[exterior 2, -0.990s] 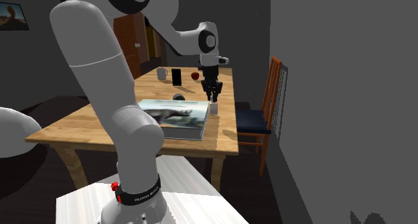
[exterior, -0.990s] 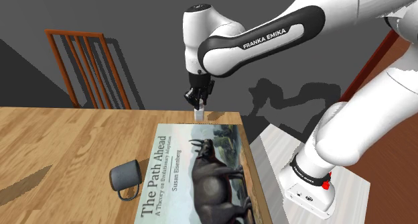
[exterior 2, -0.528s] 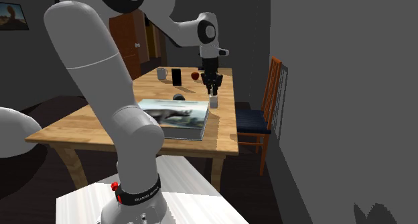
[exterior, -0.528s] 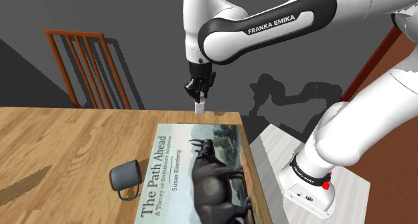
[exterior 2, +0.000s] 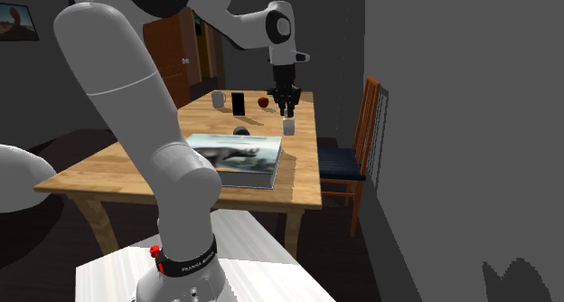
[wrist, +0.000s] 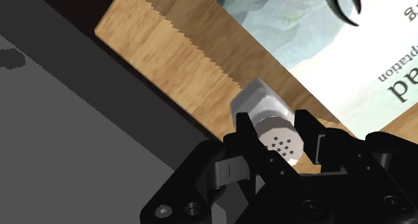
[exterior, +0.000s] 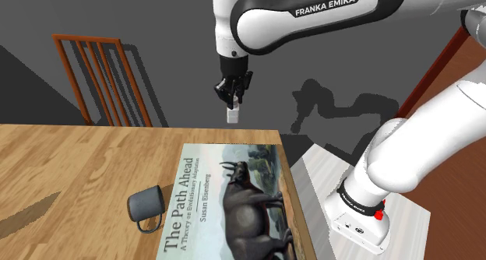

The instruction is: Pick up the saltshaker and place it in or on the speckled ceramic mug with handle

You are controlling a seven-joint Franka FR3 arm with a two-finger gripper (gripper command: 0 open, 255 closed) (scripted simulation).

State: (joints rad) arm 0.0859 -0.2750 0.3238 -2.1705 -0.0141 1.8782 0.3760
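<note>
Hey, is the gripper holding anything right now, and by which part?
Yes. The gripper holds the pale saltshaker, clasped on two sides at its perforated top end, with the body pointing down toward the table.

White lettering on the arm (exterior: 327, 8) reads "FRANKA EMIKA". The book (exterior: 234, 196) cover below the arm reads "The Path Ahead".

A wooden table (exterior: 70, 165) is showing pale, smooth grain beneath a book (exterior: 234, 196) whose printed cover is looking matt. The saltshaker (wrist: 266, 117) is appearing plain, matt grey-white.
</note>
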